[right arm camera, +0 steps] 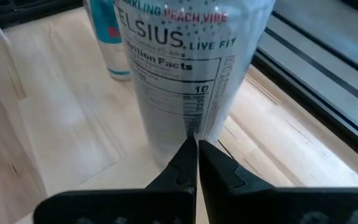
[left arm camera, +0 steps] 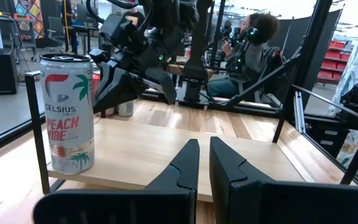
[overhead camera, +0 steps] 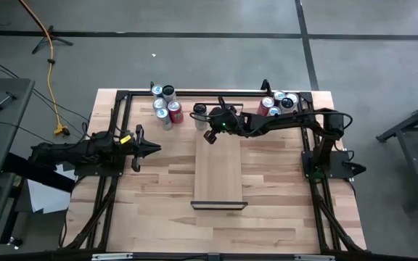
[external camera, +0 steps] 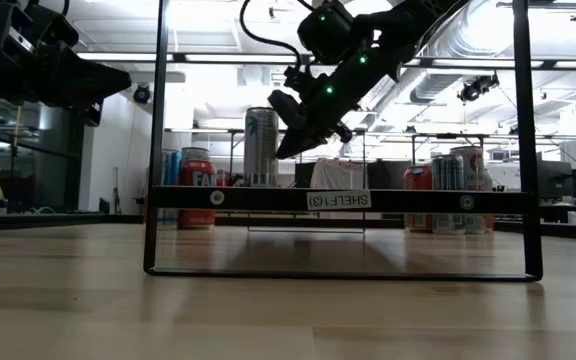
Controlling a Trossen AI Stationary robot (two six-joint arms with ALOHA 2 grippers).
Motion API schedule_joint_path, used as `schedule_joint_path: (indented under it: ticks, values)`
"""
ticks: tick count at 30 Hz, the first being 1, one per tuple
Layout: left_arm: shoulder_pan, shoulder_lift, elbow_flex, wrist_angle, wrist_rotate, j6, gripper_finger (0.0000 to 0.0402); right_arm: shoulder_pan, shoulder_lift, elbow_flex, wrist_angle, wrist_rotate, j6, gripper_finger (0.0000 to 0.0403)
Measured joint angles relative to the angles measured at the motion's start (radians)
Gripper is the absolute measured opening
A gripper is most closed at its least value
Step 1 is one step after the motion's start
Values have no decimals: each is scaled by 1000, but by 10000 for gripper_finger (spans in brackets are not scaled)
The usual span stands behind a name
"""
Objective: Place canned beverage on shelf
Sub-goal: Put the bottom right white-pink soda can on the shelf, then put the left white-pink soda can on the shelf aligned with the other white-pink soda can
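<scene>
Item: your right gripper (right arm camera: 196,149), fingers together, just beside the Celsius can (left arm camera: 68,112) (contact perhaps). The can stands upright on the shelf (overhead camera: 218,170) in the left wrist view. Left gripper (left arm camera: 202,163) closed.

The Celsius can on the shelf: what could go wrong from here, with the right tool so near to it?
1. The shut right tool points at the Celsius can from close by; a push forward could tip this tall, narrow can.
2. The can stands close to the shelf end and its dark frame, so a nudge might send it off the edge.
3. The left tool, shut, waits apart and could not catch it.
</scene>
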Motion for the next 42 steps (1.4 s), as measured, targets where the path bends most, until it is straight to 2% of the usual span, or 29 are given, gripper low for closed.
schedule_joint_path:
  ticks: [7,15,18,24,28,36,39,42]
  values:
    - [0,0,0,0,0,0,0,0,-16,0,-67,-7,-11,0]
    - [0,0,0,3,-2,29,0,4,-102,0,-175,-179,-19,0]
    - [0,0,0,19,-8,95,0,14,-158,0,-228,-213,-22,0]
    - [0,0,0,21,-8,105,0,25,-318,0,-381,-217,-44,0]
    - [0,0,0,122,-30,103,0,20,-442,0,-473,-199,-22,0]
    - [0,0,0,355,-45,-84,0,-1,-644,0,-660,-163,87,0]
    - [0,0,0,392,-54,-140,0,-1,-705,0,-709,-146,143,0]
    - [0,0,10,390,-110,-194,0,12,-754,-1,-775,-123,190,0]
